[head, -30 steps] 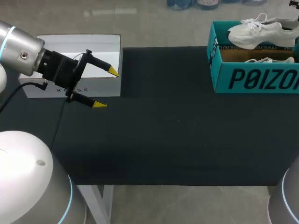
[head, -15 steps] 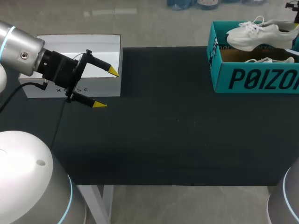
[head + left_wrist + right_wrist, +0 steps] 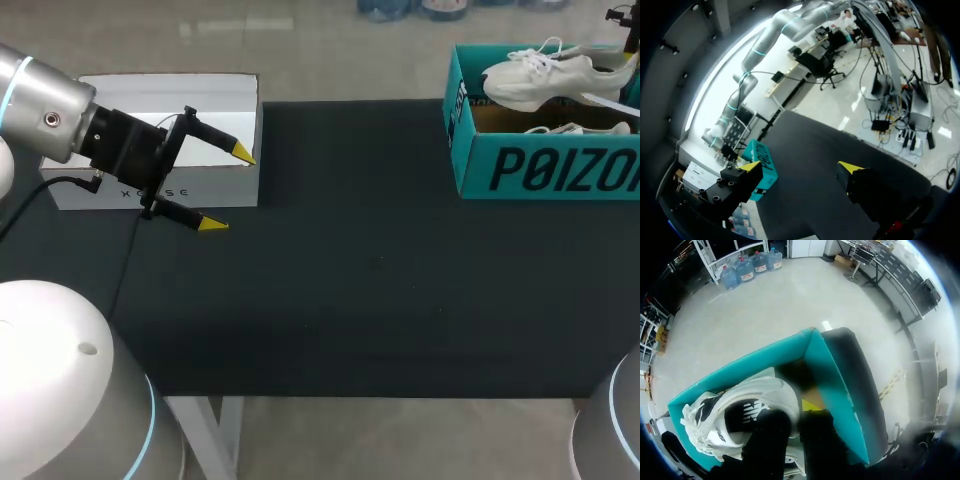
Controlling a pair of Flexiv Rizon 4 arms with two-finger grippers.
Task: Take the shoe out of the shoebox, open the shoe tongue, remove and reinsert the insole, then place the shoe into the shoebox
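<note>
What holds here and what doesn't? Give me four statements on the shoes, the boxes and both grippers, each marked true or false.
1. The right gripper holds the white shoe over the teal shoebox. True.
2. The left gripper is shut on an insole. False: it is open and empty, near the white box.
3. A second shoe lies inside the teal shoebox. True.
4. The teal shoebox stands at the left end of the table. False: it stands at the far right; the white box is the one at the left.
</note>
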